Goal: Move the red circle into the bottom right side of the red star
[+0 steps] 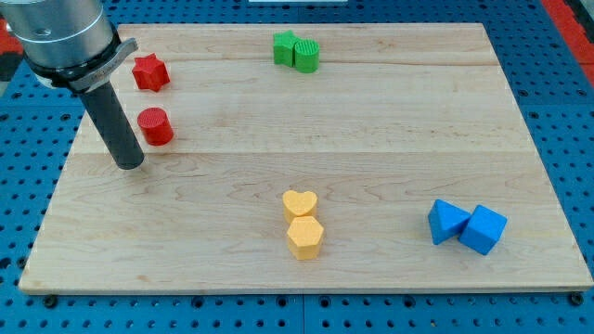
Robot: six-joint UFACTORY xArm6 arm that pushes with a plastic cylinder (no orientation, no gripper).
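One red circle [156, 126] below red star [149, 72], my tip [131, 164] just lower-left (no pincer, holding nothing).

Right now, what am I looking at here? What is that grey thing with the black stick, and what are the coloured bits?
It is a robot arm seen by one camera. It has no hand, only a dark rod; my tip slides on the wooden board and pushes blocks. Nothing is held. My tip sits just to the view's left of the red circle, slightly below it. The red star lies above the circle. Elsewhere sit a green star touching a green cylinder, a yellow heart above a yellow hexagon, and two blue blocks.
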